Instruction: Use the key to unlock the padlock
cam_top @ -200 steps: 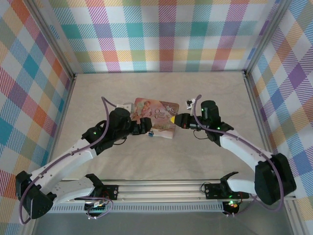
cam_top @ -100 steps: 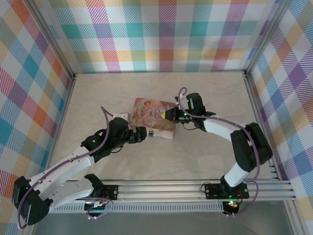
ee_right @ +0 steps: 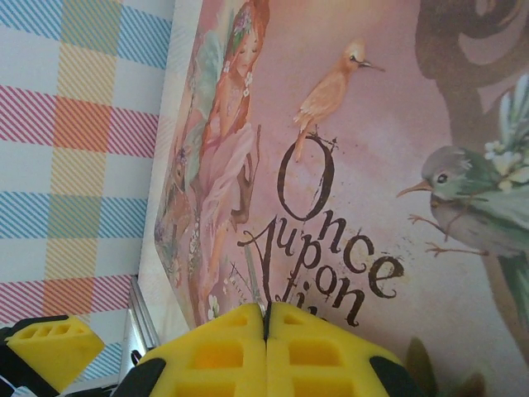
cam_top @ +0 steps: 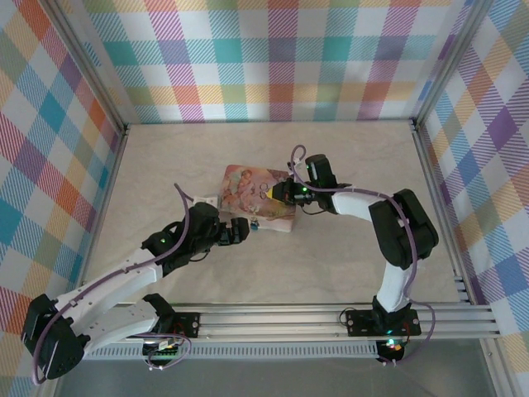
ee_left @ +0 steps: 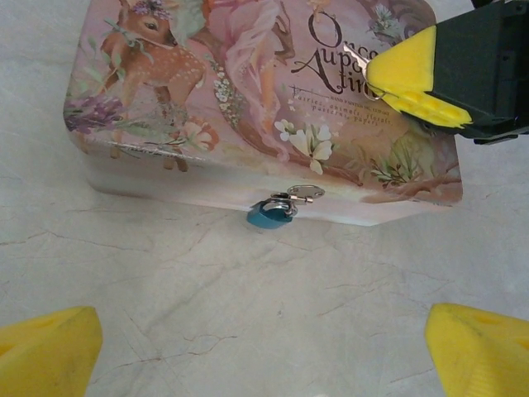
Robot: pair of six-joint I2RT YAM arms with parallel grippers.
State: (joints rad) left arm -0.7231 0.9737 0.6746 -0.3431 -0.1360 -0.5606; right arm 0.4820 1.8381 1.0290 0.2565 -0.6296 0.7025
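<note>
Yellow fingertips of the right gripper [ee_right: 266, 331] are pressed flat together over the lid of the pink tin box [ee_right: 355, 124], close to its "Once Upon" lettering. From the left wrist camera we see a thin silvery sliver poking out of those closed tips, which we take to be the key [ee_left: 359, 59], though it is too small to be sure. The left gripper [ee_left: 264, 347] stands wide apart, its two yellow pads at the bottom corners of its own view, well above the table [ee_left: 165, 281] and just in front of the tin.

Ahead of it, the padlock [ee_left: 269, 215] hangs at the middle of the tin's front wall, its blue body down against the table and its silvery shackle caught in the clasp. From above we find the padlock [cam_top: 255, 223] between the two grippers, the left one [cam_top: 235, 230] just beside it.

We see a pale table top, marbled with fine dark veins. Pastel plaid walls [cam_top: 281, 58] close in three sides, and a metal rail [cam_top: 273, 318] carries the arm bases along the near edge.
</note>
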